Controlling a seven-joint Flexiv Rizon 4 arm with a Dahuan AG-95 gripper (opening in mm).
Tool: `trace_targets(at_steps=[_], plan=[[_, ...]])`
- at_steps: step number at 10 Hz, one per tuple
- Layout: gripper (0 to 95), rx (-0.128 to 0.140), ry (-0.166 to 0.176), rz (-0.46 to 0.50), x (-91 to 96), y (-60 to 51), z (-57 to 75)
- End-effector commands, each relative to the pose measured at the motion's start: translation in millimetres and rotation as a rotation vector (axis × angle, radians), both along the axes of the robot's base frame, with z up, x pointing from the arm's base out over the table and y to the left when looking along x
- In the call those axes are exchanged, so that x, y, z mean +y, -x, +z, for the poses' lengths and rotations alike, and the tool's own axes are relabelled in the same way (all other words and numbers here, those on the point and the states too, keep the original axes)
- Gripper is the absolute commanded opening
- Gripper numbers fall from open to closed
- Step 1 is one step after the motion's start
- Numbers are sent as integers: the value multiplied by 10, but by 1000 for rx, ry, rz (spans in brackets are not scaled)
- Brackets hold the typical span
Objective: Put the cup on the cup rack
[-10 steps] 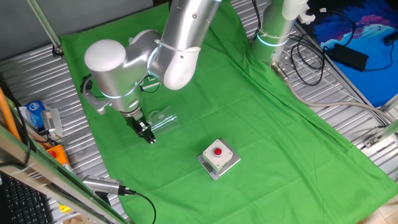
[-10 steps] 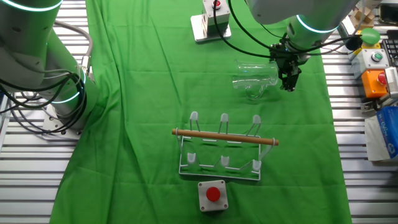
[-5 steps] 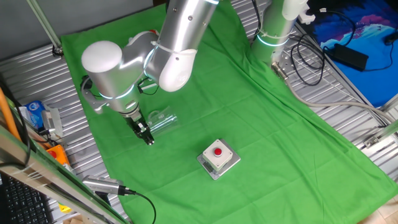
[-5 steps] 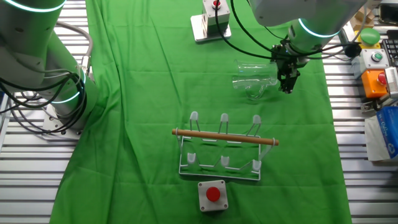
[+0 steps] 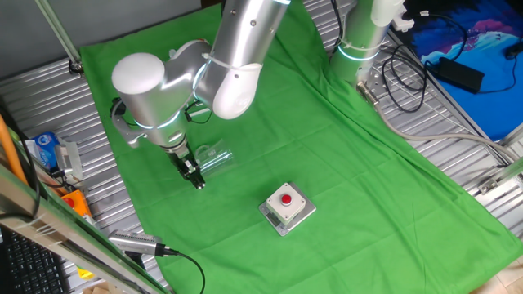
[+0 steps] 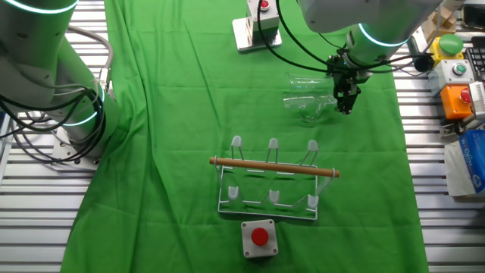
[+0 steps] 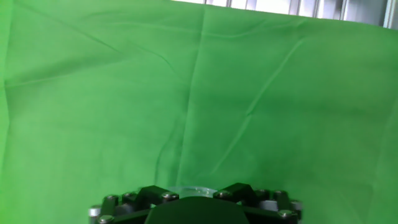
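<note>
A grey box with a red button (image 5: 287, 207) is set on the green cloth (image 5: 343, 155), and a second button box (image 6: 259, 237) is placed near the cloth's edge.

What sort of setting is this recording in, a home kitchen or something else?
Most likely a robotics lab bench, not a kitchen: a green cloth is spread over a slatted metal table, red-button boxes stand on it, and a second robot arm's base stands nearby.

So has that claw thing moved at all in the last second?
Yes, slightly. In the other fixed view the gripper has crept left, closer to the cup, which lies on its side, judged against the cup rack.
</note>
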State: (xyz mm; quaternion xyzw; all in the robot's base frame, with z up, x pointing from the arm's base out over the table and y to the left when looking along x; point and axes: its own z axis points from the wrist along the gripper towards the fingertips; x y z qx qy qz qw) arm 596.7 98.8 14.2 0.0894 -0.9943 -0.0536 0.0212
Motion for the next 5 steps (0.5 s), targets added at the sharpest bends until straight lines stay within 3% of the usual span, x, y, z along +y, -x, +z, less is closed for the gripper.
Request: trace_targets(at_steps=[1,2,5], plan=[[760,1,-1,-3,27,-11,-9],[570,3,0,-4,41,-13,-14],[570,7,3,-2,46,-14,-13]])
